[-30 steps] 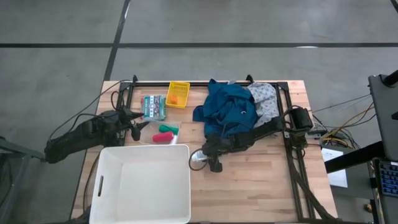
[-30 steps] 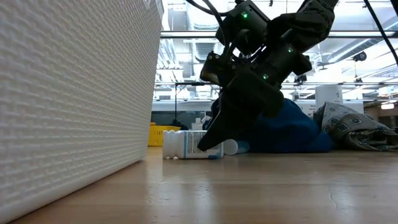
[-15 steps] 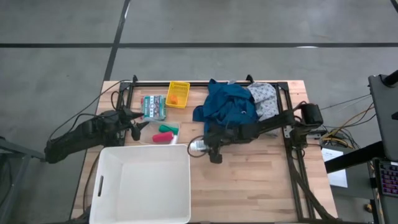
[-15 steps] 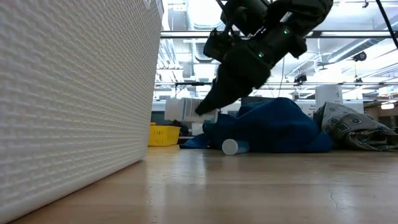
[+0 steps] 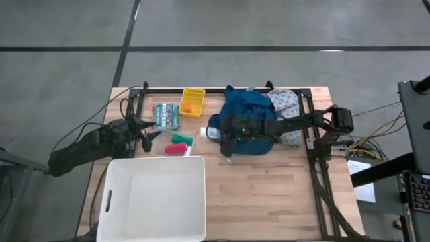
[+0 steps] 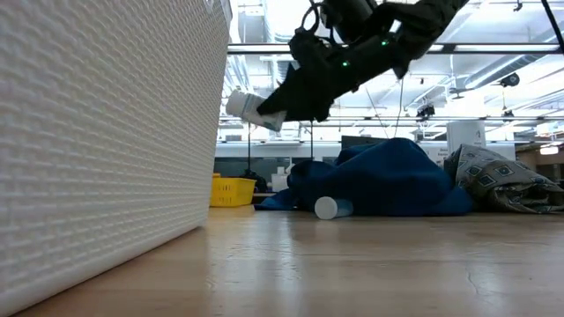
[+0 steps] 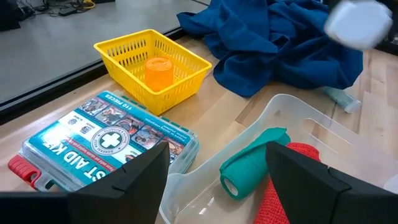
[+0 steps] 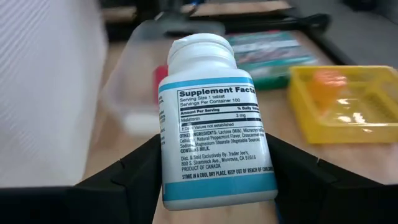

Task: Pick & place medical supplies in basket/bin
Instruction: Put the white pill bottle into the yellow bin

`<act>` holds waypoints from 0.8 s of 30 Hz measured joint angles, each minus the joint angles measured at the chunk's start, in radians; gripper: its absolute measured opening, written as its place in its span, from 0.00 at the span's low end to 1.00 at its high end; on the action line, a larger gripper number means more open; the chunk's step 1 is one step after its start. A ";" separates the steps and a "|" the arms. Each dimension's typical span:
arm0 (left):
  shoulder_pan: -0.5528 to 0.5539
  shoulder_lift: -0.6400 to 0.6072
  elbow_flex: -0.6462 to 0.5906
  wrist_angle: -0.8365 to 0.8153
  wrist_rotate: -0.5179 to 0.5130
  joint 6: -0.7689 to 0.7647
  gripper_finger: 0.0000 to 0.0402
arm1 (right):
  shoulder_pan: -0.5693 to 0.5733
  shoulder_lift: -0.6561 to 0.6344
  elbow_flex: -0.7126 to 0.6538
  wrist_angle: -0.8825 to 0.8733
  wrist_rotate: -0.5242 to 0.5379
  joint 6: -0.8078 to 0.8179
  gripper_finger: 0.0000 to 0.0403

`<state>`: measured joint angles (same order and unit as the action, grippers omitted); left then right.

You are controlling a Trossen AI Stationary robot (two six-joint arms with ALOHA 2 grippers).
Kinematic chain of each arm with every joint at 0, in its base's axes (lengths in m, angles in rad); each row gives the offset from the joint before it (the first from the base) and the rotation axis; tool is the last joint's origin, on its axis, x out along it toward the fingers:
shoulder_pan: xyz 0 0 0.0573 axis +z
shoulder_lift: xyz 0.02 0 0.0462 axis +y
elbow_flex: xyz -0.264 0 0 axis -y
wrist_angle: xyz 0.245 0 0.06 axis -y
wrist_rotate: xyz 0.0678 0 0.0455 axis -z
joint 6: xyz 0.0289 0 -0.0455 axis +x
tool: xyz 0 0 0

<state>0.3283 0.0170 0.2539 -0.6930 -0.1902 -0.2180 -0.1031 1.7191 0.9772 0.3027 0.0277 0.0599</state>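
Observation:
My right gripper (image 5: pixel 218 137) is shut on a white supplement bottle (image 8: pixel 211 118) with a blue-edged label. It holds the bottle in the air by the near-left edge of the blue garment (image 5: pixel 245 121). The grey speckled cloth (image 5: pixel 285 107) lies beside the garment. The white bin (image 5: pixel 153 198) stands at the near left. My left gripper (image 7: pixel 217 180) waits open at the left, over a clear tray (image 7: pixel 292 118) holding a green roll (image 7: pixel 252 167) and a red roll (image 7: pixel 280 199). My right gripper pinches the bottle's labelled body (image 8: pixel 171 180), near its base end, between the two fingers (image 8: pixel 121 183). The fingers lie along the bottle, one on each side, and the cap (image 8: pixel 199 46) points away from the gripper. The bottle (image 6: pixel 251 107) is lifted clear of the table.
A yellow basket (image 5: pixel 193 102) with an orange bottle (image 7: pixel 158 71) and a first aid kit (image 5: pixel 166 115) sit at the far left. A small white-capped tube (image 6: pixel 328 208) lies on the table in front of the garment. Bare wood lies to the right of the bin.
My right gripper has risen from the table and gone toward the far edge, tipping nearer to level. The white bottle, which lay on the wood by the bin's corner, is now lifted clear and carried along.

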 joint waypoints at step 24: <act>0.000 0.000 0.000 0.000 0.000 0.000 0.68 | -0.342 0.038 0.314 -0.098 -0.201 -0.048 0.60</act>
<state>0.3283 0.0170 0.2539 -0.6930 -0.1904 -0.2184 -0.4456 1.7569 1.2914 0.2047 -0.1738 0.0119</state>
